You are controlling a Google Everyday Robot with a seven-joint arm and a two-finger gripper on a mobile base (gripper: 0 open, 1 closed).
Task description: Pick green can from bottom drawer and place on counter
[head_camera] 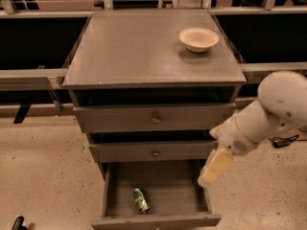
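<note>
Gripper [215, 167] hangs at the cabinet's right side, just above the right wall of the open bottom drawer [158, 221], on the end of the white arm [268, 111]. Jaws: wide open, though the tip shows as one pale block.

Green can [141, 200] lies on its side on the drawer floor, left of centre, near the front wall, long axis roughly front-to-back w/ a slight slant. Well apart from the gripper.

Step in hand, I'd say: the reach-in, grasp not yet made. To do it well:
- Bring the gripper left till it's over the can, approaching from the open front part, since the middle drawer [154, 152] front overhangs the back.
- Turn the wrist so the jaws close across the round body, not along its length.
- Go down centred. It's a cylinder on its side and prob. rolls if nudged from one side only.

Up top, the bench [139, 47] carries a cream bowl [198, 38] at back right, so aim the drop away from it.
</note>
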